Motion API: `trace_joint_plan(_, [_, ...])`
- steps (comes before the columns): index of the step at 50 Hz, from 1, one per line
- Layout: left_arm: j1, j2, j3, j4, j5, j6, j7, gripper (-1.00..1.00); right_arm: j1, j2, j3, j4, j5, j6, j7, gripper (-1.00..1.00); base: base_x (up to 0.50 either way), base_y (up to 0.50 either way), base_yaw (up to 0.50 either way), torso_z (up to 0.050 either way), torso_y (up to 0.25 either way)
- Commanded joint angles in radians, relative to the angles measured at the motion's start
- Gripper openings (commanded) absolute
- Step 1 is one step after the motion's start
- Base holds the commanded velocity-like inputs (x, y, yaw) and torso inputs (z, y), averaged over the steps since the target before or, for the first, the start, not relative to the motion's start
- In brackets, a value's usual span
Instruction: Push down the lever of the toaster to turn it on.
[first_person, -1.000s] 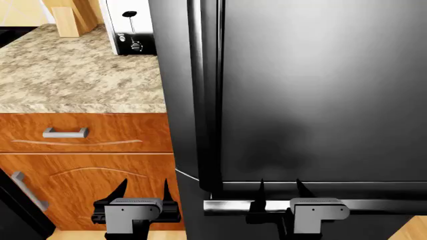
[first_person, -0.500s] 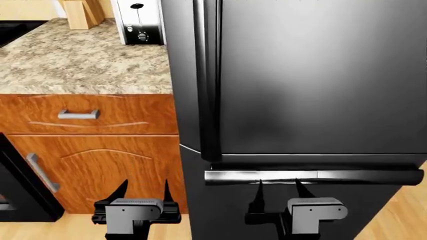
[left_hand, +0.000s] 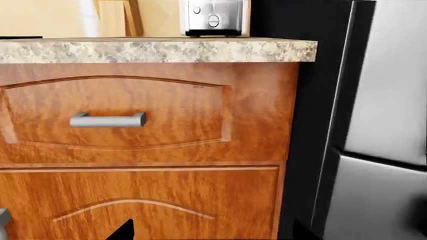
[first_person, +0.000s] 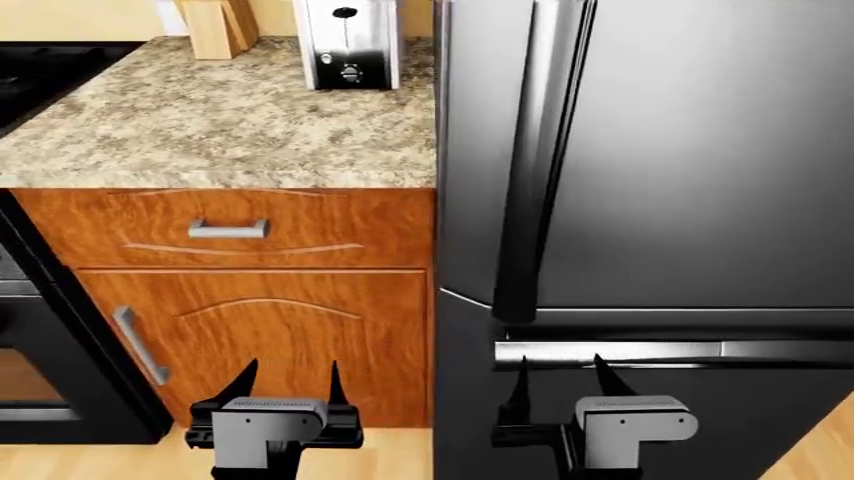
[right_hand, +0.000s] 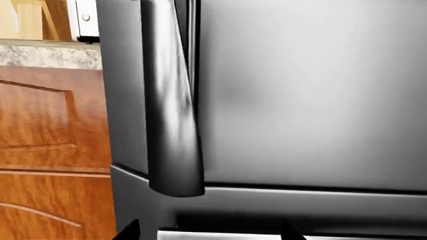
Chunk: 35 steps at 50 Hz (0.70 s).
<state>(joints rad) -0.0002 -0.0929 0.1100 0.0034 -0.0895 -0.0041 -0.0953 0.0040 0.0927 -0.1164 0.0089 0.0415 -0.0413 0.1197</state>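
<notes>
Toaster (first_person: 350, 45), lever (first_person: 346, 13) up: sitting far beyond both released claws, left (first_person: 287, 385), right (first_person: 558, 380). Knife block (first_person: 218, 25) standing beside it on granite counter (first_person: 200, 120); black fridge (first_person: 667, 180) looming before right claw.

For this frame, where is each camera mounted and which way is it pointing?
Head view: high on the robot, looking forward and down at the countertop, toaster and fridge; both end effectors, left and right, show below.
Left wrist view: low, facing the cabinet drawer; only dark fingertips show.
Right wrist view: low, facing the fridge handle; fingertips only.
All three catch the toaster.
</notes>
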Motion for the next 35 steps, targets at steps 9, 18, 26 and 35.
trace_joint_plan(9, [-0.003,-0.021,0.027,-0.004,-0.015,0.004,-0.022,1.00,0.004,0.021,-0.030,0.002,0.002,-0.004,0.030,1.00,0.00,0.50,0.00,0.000,0.000])
trace_joint_plan(18, [-0.003,-0.028,0.039,-0.006,-0.018,0.010,-0.032,1.00,0.005,0.029,-0.040,0.001,0.007,-0.004,0.039,1.00,0.00,0.50,0.00,0.000,0.000])
trace_joint_plan(26, [-0.001,-0.034,0.047,-0.005,-0.023,0.012,-0.040,1.00,0.002,0.036,-0.048,-0.005,0.013,-0.003,0.046,1.00,0.00,0.50,0.00,0.000,0.000])
trace_joint_plan(35, [0.000,-0.040,0.056,-0.005,-0.028,0.015,-0.047,1.00,0.004,0.042,-0.055,-0.005,0.020,-0.002,0.053,1.00,0.00,0.50,0.00,0.000,0.000])
